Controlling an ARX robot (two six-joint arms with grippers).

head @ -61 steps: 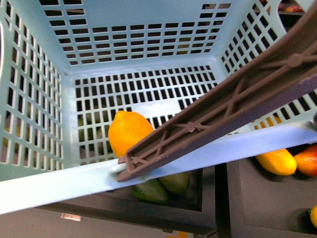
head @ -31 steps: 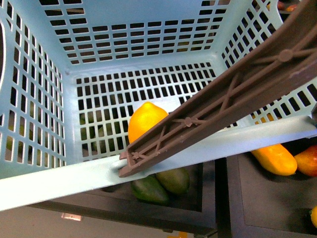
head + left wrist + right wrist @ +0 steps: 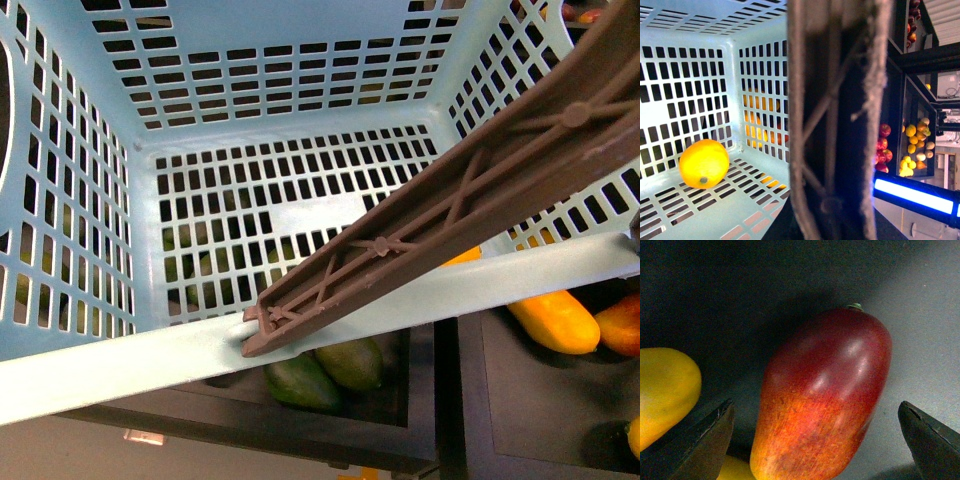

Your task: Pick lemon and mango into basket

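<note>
While the lemon [image 3: 704, 163] lay in the basket [image 3: 700, 75], the right gripper [image 3: 815, 412] stood wide open astride the mango [image 3: 825, 390], its long axis running between the fingers [image 3: 695, 440], stem end away; the left gripper's state couldn't be told.

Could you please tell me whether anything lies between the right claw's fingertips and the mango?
Something does: in the right wrist view, part of a yellow fruit shows between the left fingertip of the open right claw and the deep red, orange-tinged oval mango.
</note>
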